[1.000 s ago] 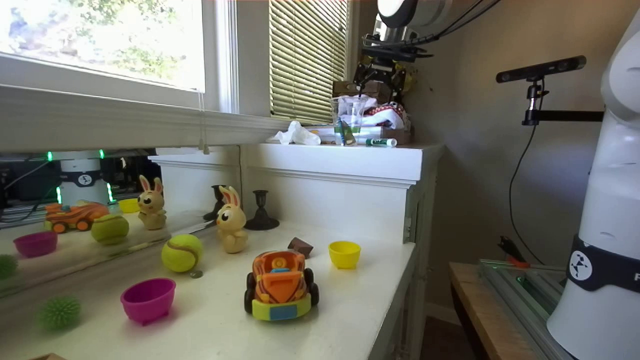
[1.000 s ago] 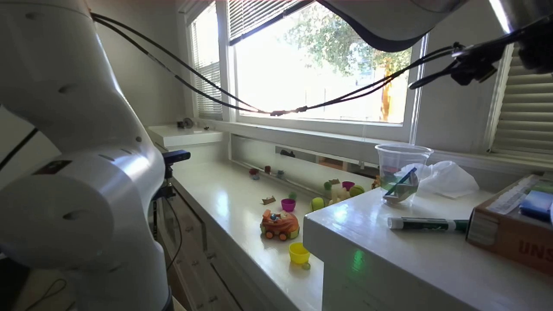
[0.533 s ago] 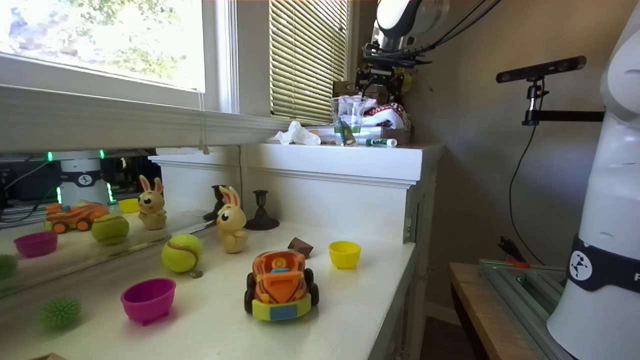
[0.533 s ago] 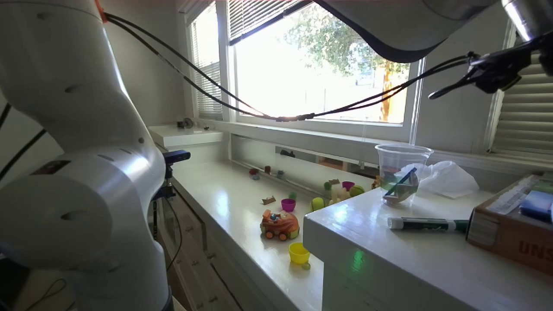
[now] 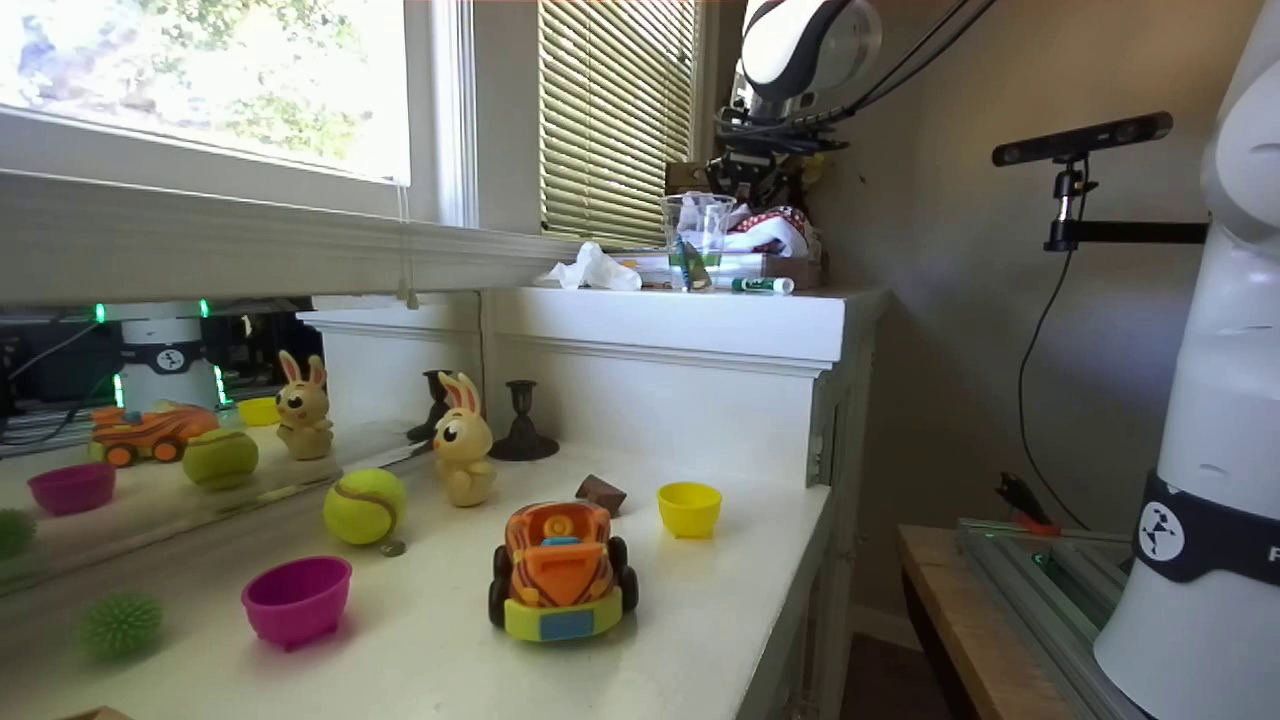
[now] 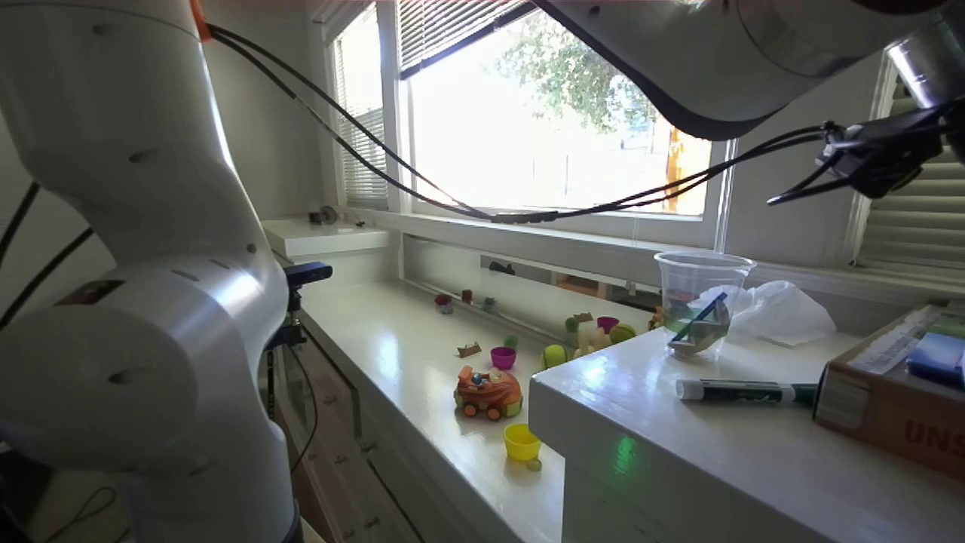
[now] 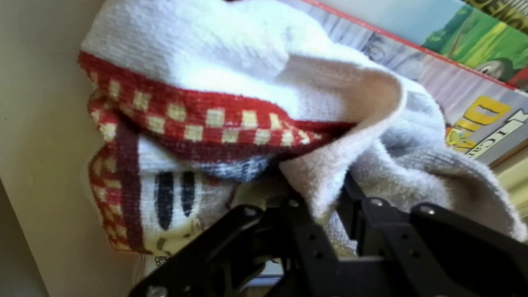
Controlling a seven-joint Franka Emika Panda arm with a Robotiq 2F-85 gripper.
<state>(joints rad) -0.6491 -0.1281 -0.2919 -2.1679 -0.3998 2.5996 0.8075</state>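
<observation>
In an exterior view the white ledge (image 6: 633,385) lies at 4 o'clock, bearing a cardboard box (image 6: 867,413) between 3 and 4. In the wrist view the bunched towel (image 7: 198,74), white with a red-checked band, stretches across the middle from 10 o'clock to nearly 4. At 5 o'clock is the pincer (image 7: 324,196), its fingers a narrow gap apart, a fold of the towel between them; whether they clamp it, I cannot tell. A clear cup (image 6: 697,280) stands on the ledge, a marker (image 6: 746,391) at its 5 o'clock.

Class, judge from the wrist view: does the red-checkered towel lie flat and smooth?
No: the red-checkered towel is bunched into raised folds, one of them at the tool.
</observation>
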